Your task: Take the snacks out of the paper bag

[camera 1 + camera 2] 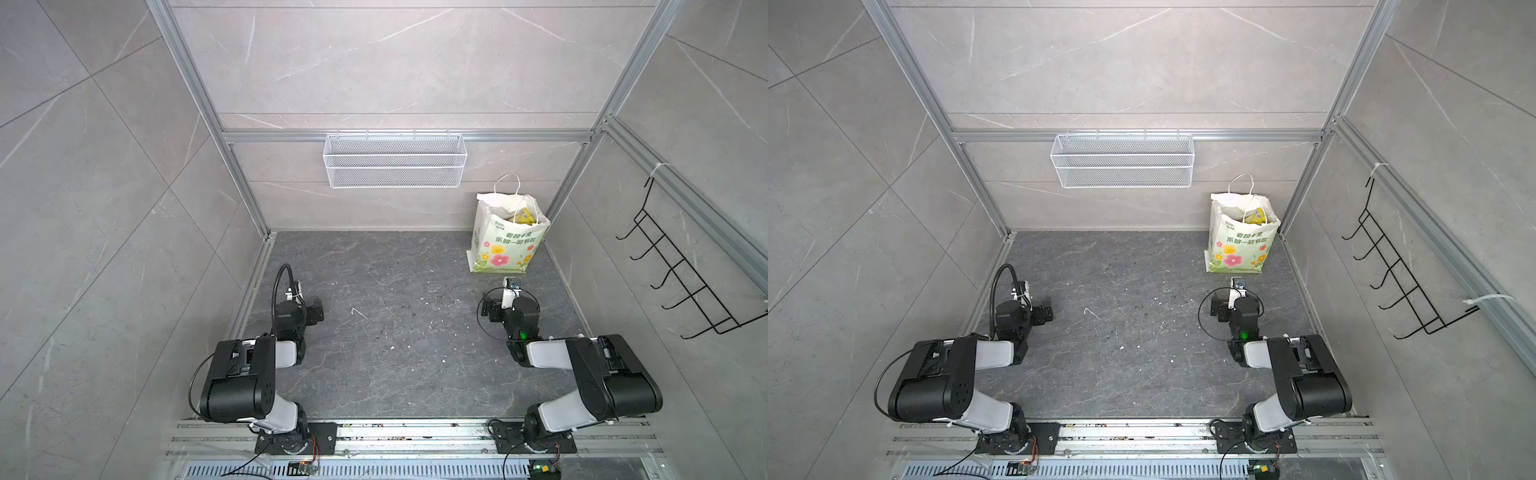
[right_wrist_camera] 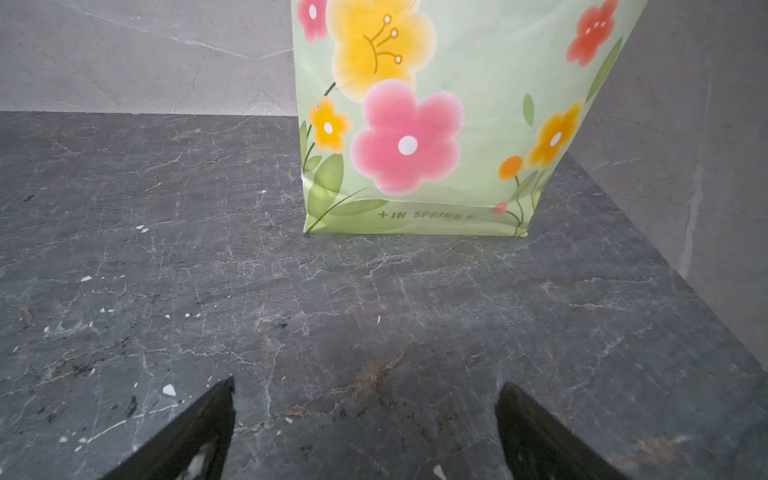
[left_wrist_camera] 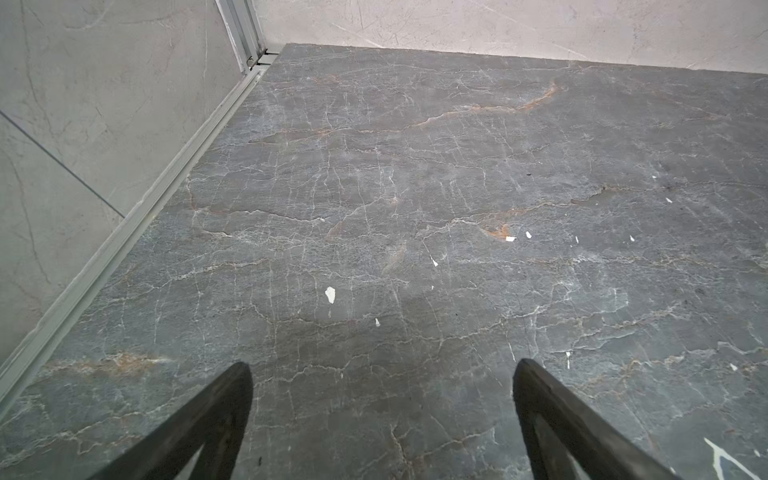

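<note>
Both the left gripper (image 3: 382, 363) and the right gripper (image 2: 368, 384) are spread wide and empty, low over a dark stone table (image 1: 395, 353). The paper bag (image 1: 503, 249) stands upright in the far right corner, straight ahead of the right one and near it, well apart from the left. Flowered pale green front, top open, yellow snacks (image 1: 525, 216) showing inside.

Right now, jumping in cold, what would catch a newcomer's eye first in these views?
The flowered paper bag stands upright in the far right corner of the dark table, a yellow snack packet showing in its open mouth. The right gripper faces its front, fingers spread and empty. On the back wall hangs a white mesh basket.
</note>
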You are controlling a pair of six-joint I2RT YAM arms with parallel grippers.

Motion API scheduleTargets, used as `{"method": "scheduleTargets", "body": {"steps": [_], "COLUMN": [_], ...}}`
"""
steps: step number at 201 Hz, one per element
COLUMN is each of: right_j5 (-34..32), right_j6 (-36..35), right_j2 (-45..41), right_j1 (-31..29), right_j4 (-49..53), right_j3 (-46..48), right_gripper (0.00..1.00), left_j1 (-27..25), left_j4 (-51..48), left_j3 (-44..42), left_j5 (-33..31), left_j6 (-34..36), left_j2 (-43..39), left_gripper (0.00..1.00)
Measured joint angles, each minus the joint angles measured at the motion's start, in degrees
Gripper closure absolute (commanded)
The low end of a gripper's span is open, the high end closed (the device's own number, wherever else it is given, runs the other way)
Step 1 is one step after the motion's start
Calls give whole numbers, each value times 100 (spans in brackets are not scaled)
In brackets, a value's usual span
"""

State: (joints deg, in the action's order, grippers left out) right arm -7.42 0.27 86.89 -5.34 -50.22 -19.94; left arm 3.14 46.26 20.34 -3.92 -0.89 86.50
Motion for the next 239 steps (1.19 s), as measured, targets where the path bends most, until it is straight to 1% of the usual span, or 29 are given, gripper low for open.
{"method": "scheduleTargets", "body": {"steps": [19, 31, 119, 150, 155, 182, 204, 216, 227, 239], "right_j5": [0, 0, 0, -48, -70, -201, -354, -461, -577, -704], "right_j6": [0, 0, -2, 20, 24, 85, 151, 214, 352, 588], "right_j2": [0, 0, 0, -33, -63, -310, -562, -822, -1156, -1602], "right_j1": [0, 2, 0, 0, 0, 0, 0, 0, 0, 0], "right_j4": [0, 0, 0, -11, -11, -33, -2, 208, 608, 1158], "right_j3": [0, 0, 0, 13, 26, 162, 240, 238, 203, 111], "right_gripper": [1, 1, 1, 1, 1, 1, 1, 2, 7, 13], "left_j1": [0, 0, 39, 39, 39, 39, 28, -31, -144, -348], "left_j4": [0, 0, 0, 0, 0, 7, 79, 85, -24, -297], "left_j3": [0, 0, 0, 0, 0, -22, -188, -352, -520, -619], "left_j5": [0, 2, 107, 118, 127, 153, 122, 70, -63, -212], "left_j6": [0, 2, -2, -2, 0, 0, 2, 11, 59, 90], "left_j2": [0, 0, 0, 0, 0, -59, -269, -501, -916, -1556], "left_gripper": [2, 0, 0, 1, 3, 3, 5, 6, 6, 9]}}
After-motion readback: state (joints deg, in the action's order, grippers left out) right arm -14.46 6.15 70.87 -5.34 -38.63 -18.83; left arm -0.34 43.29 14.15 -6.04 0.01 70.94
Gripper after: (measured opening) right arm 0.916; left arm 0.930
